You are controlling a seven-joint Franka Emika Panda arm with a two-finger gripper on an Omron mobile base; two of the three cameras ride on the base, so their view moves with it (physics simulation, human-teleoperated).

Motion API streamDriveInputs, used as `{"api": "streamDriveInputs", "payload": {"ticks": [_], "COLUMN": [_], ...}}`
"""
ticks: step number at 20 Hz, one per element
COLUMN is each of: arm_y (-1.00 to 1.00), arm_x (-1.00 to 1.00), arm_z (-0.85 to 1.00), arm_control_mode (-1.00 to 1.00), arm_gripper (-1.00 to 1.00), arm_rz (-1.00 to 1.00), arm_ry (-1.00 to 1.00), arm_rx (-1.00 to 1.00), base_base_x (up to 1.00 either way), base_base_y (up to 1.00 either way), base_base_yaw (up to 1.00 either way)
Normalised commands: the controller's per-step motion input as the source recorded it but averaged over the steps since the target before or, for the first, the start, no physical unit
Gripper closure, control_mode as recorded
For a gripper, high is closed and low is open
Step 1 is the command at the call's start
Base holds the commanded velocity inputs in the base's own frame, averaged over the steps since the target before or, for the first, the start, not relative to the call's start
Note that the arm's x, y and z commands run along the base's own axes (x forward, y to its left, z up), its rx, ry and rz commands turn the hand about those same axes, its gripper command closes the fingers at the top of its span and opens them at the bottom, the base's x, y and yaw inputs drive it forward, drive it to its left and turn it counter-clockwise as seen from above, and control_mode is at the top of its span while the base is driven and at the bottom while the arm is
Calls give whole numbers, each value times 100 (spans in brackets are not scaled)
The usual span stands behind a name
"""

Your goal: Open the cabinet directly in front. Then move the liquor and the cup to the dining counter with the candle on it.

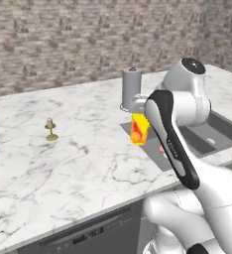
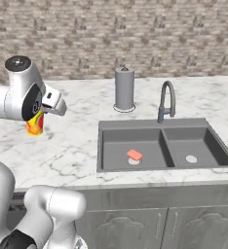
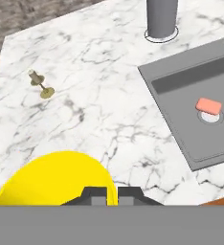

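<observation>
My gripper (image 3: 106, 194) is shut on the rim of the yellow cup (image 3: 51, 179), whose side carries a red mark. The cup (image 1: 139, 129) hangs under the hand over the white veined marble of the dining counter (image 1: 88, 163), just left of the sink. In the right base view the cup (image 2: 34, 124) shows below the hand at the far left. The small cream candle (image 1: 50, 130) stands on its flared stand further left on the same marble, also the candle (image 3: 39, 85) in the hand view. The cabinet and the liquor are out of view.
A grey upright cylinder (image 2: 124, 89) on a round base stands behind the sink. The dark double sink (image 2: 164, 146) has a curved faucet (image 2: 166, 102) and a pink sponge (image 2: 134, 154) in its left basin. A brick wall lies behind the counter.
</observation>
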Motion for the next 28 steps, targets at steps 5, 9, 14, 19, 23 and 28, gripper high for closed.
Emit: {"api": "streamDriveInputs", "payload": {"ticks": [5, 9, 14, 19, 23, 28], "arm_y": [3, 11, 22, 18, 8, 8], "arm_x": [0, 4, 11, 28, 41, 58], "arm_z": [-72, -80, -69, -29, -3, -13], "arm_control_mode": [-100, -100, -100, -100, -100, -100], "arm_gripper": [100, 100, 100, 100, 100, 100], "arm_rz": [0, 0, 0, 0, -1, -5], "arm_ry": [20, 14, 2, -11, -3, 0], "arm_rx": [0, -2, 0, 0, 0, -1], "base_base_x": [0, 0, 0, 0, 0, 0], "base_base_y": [0, 0, 0, 0, 0, 0], "base_base_yaw": [0, 0, 0, 0, 0, 0]}}
